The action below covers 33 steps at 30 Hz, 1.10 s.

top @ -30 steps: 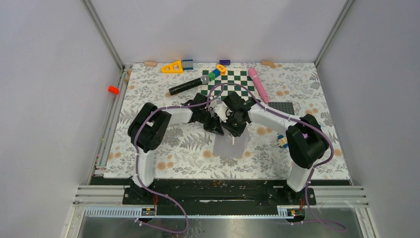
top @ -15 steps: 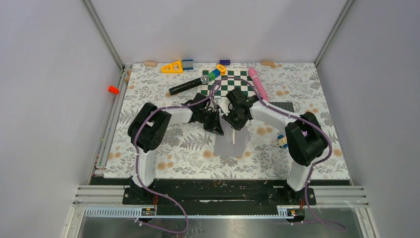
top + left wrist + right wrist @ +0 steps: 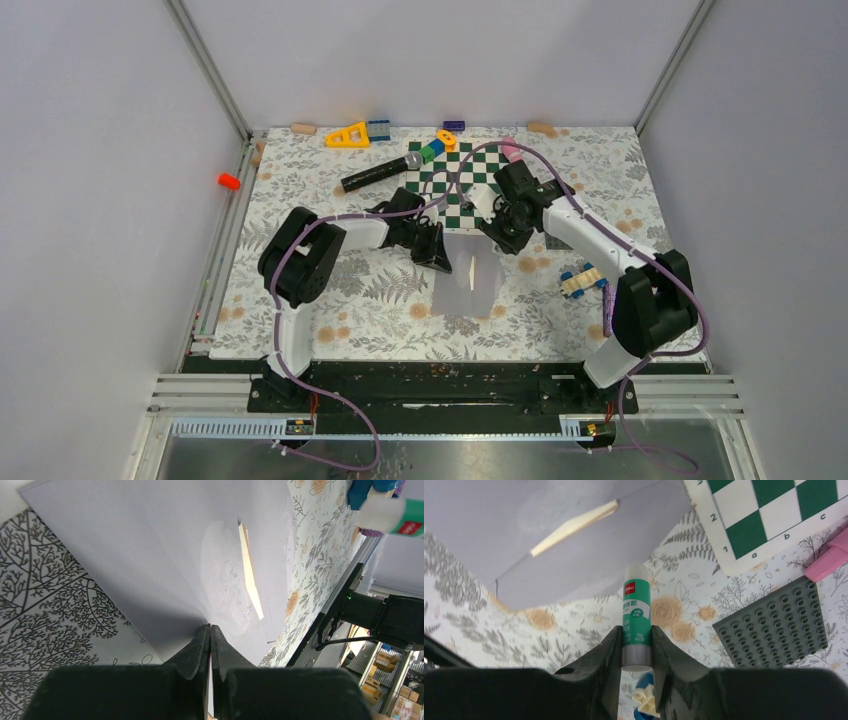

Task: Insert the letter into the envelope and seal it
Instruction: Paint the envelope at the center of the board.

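Envelope (image 3: 470,285) flat on the desk (image 3: 350,300), glue stick (image 3: 636,615) held
The right jaws grip the glue stick near the chessboard (image 3: 460,172); the left jaws are closed, tips touching the grey envelope's edge between the arms

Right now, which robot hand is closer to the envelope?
Left. The left gripper's shut tips sit at the envelope's edge; the right gripper, holding a glue stick, is apart from it, near the chessboard.
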{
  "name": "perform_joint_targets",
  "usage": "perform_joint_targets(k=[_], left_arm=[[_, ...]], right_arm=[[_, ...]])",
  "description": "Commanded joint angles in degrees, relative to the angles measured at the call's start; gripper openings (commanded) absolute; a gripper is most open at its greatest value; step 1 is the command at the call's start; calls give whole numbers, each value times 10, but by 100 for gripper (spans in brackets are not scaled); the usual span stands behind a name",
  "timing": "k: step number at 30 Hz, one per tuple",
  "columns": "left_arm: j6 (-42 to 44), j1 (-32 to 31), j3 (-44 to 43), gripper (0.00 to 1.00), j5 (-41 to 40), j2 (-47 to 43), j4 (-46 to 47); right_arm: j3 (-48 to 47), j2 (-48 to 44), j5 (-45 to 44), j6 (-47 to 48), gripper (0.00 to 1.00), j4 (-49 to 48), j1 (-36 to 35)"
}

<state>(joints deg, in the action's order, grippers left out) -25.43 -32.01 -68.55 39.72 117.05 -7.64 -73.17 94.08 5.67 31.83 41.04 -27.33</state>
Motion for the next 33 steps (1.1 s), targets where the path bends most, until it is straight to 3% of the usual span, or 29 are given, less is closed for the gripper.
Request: perform_joint_targets(k=[1,11,17,33], left_arm=[[30,-4,13,0,-81,6,-31],[30,-4,13,0,-80,6,-31],[30,-4,12,0,-78,10,-31],[30,-4,13,0,-78,6,-30]], right_arm=[[0,-28,14,91,0,106,-1],[35,-5,-18,140,0,80,-11],[41,4,-61,165,0,71,-60],[43,43,-128,182,0,68,-89]])
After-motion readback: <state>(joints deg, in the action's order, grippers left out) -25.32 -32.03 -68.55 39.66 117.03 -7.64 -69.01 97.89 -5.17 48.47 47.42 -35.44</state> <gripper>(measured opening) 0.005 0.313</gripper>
